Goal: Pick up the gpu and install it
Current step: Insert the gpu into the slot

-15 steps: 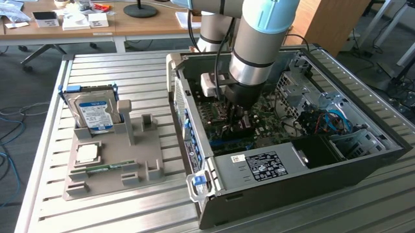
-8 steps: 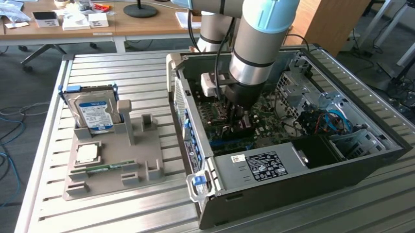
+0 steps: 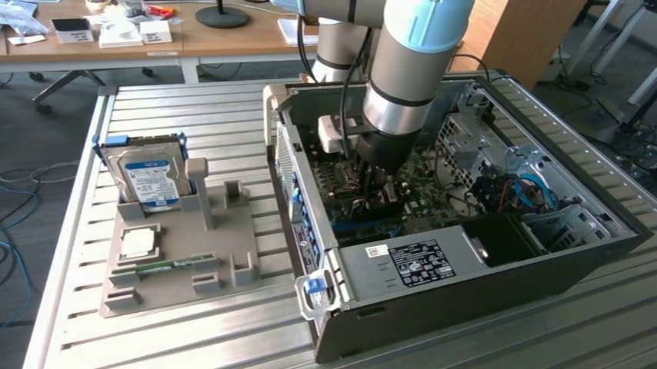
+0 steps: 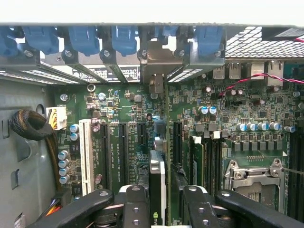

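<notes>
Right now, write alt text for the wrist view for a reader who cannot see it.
The tool straddles the graphics card, which stands on edge over the green motherboard inside an open computer case. Dark expansion slots and one white slot run alongside the card, and blue clips line the case's rear edge.

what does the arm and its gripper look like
The arm is a thick silver-grey tube with a light blue joint cap and a black band. A white box sits at the wrist. The gripper has black, rounded fingers with round rivets.
</notes>
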You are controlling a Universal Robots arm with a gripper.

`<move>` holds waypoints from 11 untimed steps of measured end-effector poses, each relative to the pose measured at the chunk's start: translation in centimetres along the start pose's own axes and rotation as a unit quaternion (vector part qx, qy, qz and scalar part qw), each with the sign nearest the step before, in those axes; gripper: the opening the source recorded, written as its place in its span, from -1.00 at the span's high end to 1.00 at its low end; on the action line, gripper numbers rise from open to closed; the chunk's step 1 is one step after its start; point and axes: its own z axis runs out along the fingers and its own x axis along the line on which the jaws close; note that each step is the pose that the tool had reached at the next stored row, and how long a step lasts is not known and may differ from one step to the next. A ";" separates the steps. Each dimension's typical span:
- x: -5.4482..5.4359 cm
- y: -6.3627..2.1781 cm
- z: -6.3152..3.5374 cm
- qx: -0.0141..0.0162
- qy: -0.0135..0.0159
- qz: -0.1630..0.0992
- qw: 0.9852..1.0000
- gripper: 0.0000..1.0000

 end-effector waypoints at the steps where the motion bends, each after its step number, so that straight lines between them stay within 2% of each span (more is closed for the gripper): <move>1: 0.0 -0.05 0.00 0.000 0.000 0.000 1.000 0.32; 4: 0.0 -0.33 -0.01 -0.001 0.000 0.000 1.000 0.32; 11: 0.0 -0.34 0.00 -0.001 0.000 0.000 1.000 0.32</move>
